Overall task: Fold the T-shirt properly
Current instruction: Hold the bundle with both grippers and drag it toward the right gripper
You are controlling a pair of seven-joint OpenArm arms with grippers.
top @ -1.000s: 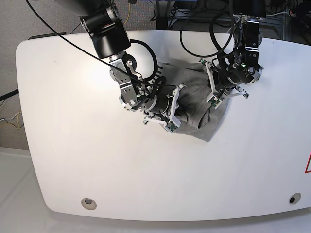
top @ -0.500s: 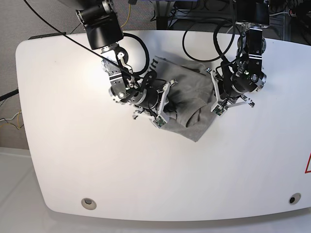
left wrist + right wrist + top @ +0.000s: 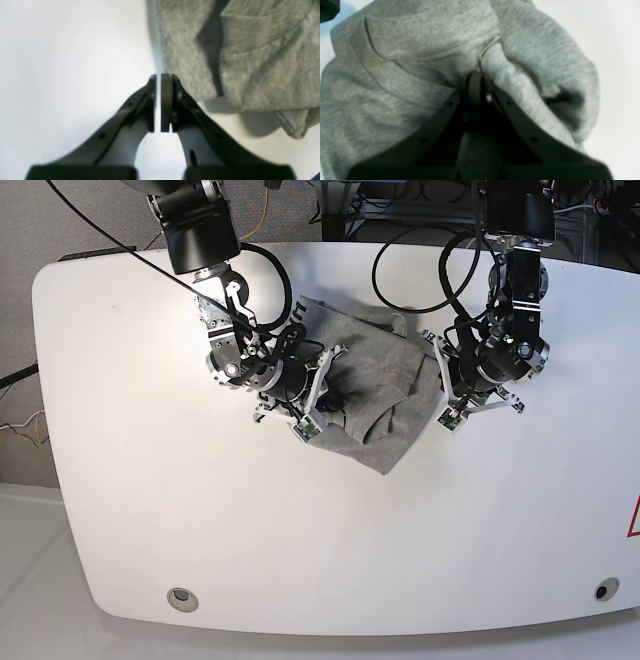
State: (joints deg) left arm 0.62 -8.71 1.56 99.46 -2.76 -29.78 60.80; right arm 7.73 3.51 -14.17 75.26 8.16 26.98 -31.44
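A heather-grey soft cotton T-shirt (image 3: pixel 365 395) lies bunched in a rumpled heap on the far middle of the smooth white table (image 3: pixel 150 510), between my two arms. It is not spread flat; folds overlap, and a ribbed edge shows in the right wrist view.

My right claw (image 3: pixel 476 82) is pinched shut on a gathered ridge of the grey cloth, its dark jaws buried in the fabric near that ribbed edge. In the base view it sits at the heap's left side (image 3: pixel 310 415).

My left claw (image 3: pixel 158 80) is nearly closed with only a thin slit between the pads, and nothing is caught in it. It hovers over bare table just beside the shirt's edge, at the heap's right side in the base view (image 3: pixel 447 405).

I judge this an early step: the shirt needs to be opened out before any fold. The next move seems to call for my left claw to open, reach onto the nearby edge, grip it, and then for both arms to draw apart and spread the cloth flat.
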